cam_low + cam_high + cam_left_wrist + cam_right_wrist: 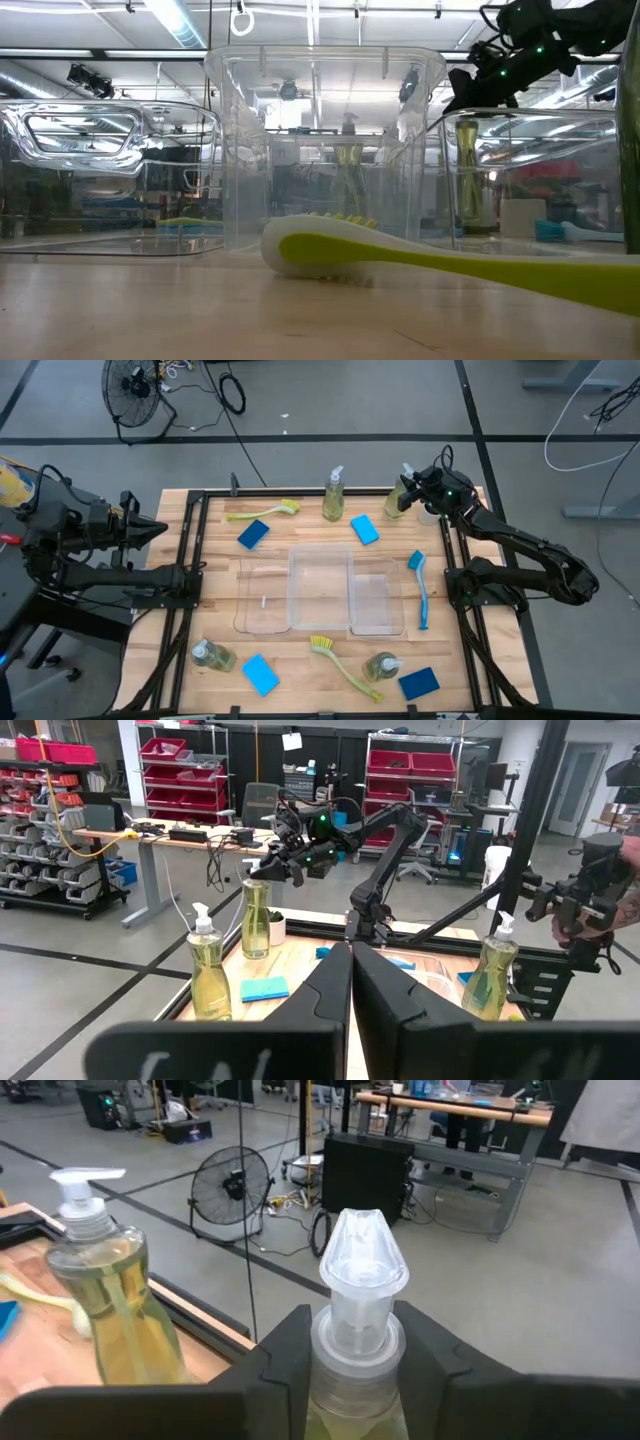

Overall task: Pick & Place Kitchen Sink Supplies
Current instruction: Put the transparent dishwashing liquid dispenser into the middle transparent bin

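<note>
While pinching the soap bottle (355,1342) neck at the worktop's far right corner, right gripper (352,1348): lift straight, keep upright

Around the clear plastic trays (320,592), colour is mostly yellow-green and blue: yellow-green soap in four clear pump bottles (333,497) with white pumps, two yellow-green dish brushes (341,663), one blue brush (420,588), four blue sponges (260,674). The tabletop (220,620) is pale wood grain; both arms are black.
</note>
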